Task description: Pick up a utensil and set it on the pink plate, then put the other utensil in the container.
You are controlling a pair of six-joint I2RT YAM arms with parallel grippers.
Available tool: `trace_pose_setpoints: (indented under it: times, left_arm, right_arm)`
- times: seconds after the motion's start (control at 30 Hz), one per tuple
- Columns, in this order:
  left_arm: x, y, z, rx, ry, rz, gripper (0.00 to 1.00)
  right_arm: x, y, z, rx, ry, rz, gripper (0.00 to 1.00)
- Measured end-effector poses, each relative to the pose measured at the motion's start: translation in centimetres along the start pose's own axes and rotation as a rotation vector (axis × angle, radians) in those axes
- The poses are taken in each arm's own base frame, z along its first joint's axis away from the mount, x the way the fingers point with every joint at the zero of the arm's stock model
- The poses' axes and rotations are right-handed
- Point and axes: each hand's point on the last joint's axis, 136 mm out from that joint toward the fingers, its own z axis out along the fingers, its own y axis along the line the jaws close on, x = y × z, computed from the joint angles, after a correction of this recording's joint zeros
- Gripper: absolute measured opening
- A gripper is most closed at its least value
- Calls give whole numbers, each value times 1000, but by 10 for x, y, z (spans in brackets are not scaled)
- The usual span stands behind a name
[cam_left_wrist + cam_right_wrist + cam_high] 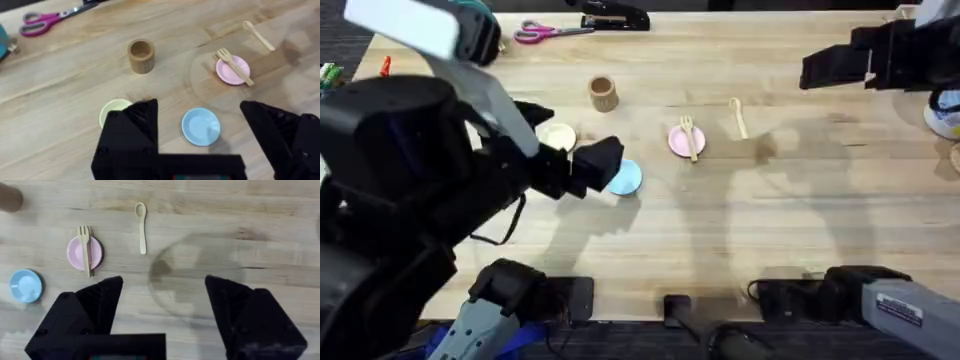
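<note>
I am holding my left gripper (200, 130) wide open above the desk (800, 200) with nothing between its fingers, and my right gripper (162, 305) is hanging just as wide open and just as empty. Directly below my left gripper a light blue plate (200, 126) is lying flat, with a pale yellow plate (113, 110) beside it, partly hidden behind one of my fingers. Farther out from that gripper the container (141, 56) is standing upright, its mouth open and nothing showing inside. Off to the other side, the pink plate (232, 70) is carrying the utensil (234, 66), which is resting across it with its tines past one rim and its handle end sticking out over the opposite rim. Just beyond the plate, the other utensil (258, 35) is lying on the bare desk, apart from the plate and well apart from the container. From my right gripper, that spoon is lying ahead, between its fingers' line and the pink plate. Pink-handled scissors (47, 19) are lying at the far edge.
</note>
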Motion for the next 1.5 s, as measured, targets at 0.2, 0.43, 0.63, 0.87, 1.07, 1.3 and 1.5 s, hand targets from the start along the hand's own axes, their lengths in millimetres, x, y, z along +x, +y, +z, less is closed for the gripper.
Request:
trace_pose_setpoints:
  times: [0.2, 0.43, 0.63, 0.87, 1.07, 1.3, 1.5]
  left_arm:
    - [24, -3, 1, 17, 55, 32, 994]
    - [25, -2, 1, 13, 59, 44, 993]
    - [25, -2, 1, 13, 59, 48, 993]
    - [25, -2, 1, 12, 60, 48, 993]
    - [29, -2, 1, 10, 75, 46, 993]
    - [29, -2, 1, 10, 75, 46, 993]
    - [32, -2, 1, 11, 87, 44, 993]
  right_arm:
    - [0, 0, 0, 0, 0, 0, 997]
    - [0, 0, 0, 0, 0, 0, 998]
    - [0, 0, 0, 0, 0, 0, 998]
    - [0, 0, 0, 0, 0, 0, 998]
    - [0, 0, 0, 0, 0, 0, 997]
    - [-2, 0, 0, 0, -10, -1, 998]
    - [-12, 3, 0, -17, -49, -4, 997]
